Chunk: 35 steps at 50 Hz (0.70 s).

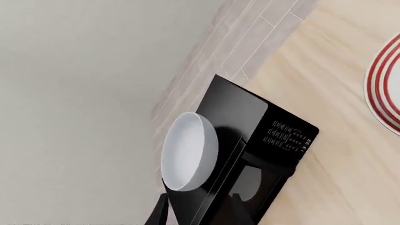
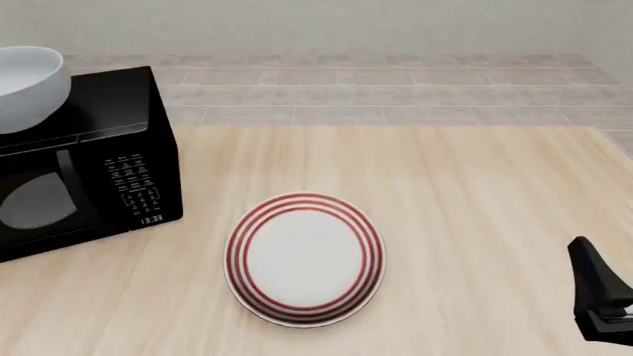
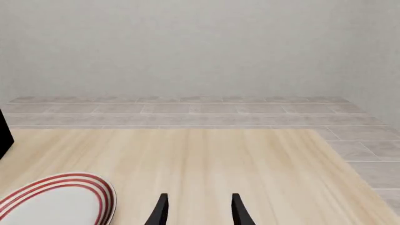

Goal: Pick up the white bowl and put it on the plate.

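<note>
The white bowl (image 2: 27, 85) stands on top of the black microwave at the far left of the table. In the left wrist view the bowl (image 1: 189, 151) is just beyond my left gripper (image 1: 198, 214), which is open and empty, with a fingertip (image 1: 157, 213) on either side, apart from the bowl. The left gripper is out of the front view. The plate (image 2: 305, 258) with red rings lies flat at the table's middle front, and its edge shows in both wrist views (image 1: 384, 89) (image 3: 56, 202). My right gripper (image 3: 200, 212) is open and empty, low over the table right of the plate.
The black microwave (image 2: 99, 163) with a keypad and a shut door stands on the table's left side under the bowl. The right gripper's dark body (image 2: 601, 297) shows at the front right edge. A tiled floor (image 2: 396, 96) lies beyond the table's far edge.
</note>
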Tool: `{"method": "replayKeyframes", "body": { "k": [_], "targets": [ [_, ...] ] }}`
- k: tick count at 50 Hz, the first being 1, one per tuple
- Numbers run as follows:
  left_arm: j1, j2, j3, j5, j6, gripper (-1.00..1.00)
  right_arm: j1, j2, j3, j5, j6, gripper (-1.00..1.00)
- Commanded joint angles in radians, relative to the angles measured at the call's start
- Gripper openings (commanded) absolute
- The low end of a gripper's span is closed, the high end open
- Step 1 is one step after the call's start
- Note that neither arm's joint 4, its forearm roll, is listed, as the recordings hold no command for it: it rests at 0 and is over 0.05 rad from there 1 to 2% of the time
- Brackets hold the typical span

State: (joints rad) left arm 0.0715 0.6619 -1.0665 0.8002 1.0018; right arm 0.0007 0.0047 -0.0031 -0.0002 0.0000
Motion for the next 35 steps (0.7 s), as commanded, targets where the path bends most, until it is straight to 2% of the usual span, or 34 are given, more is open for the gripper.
{"method": "replayKeyframes", "body": {
  "k": [1,6,17,21,35],
  "targets": [
    [0.021,0.051,-0.005,-0.045,0.022,1.00,0.000,0.000,0.000,0.000,0.000,1.00],
    [0.028,0.053,0.045,-0.082,0.033,1.00,0.000,0.000,0.000,0.000,0.000,1.00],
    [0.038,0.082,0.060,-0.119,0.034,1.00,0.000,0.000,0.000,0.000,0.000,1.00],
    [0.046,0.107,0.037,-0.124,0.024,1.00,0.000,0.000,0.000,0.000,0.000,1.00],
    [0.073,0.171,0.082,-0.216,0.013,1.00,0.000,0.000,0.000,0.000,0.000,1.00]
  ]
}}
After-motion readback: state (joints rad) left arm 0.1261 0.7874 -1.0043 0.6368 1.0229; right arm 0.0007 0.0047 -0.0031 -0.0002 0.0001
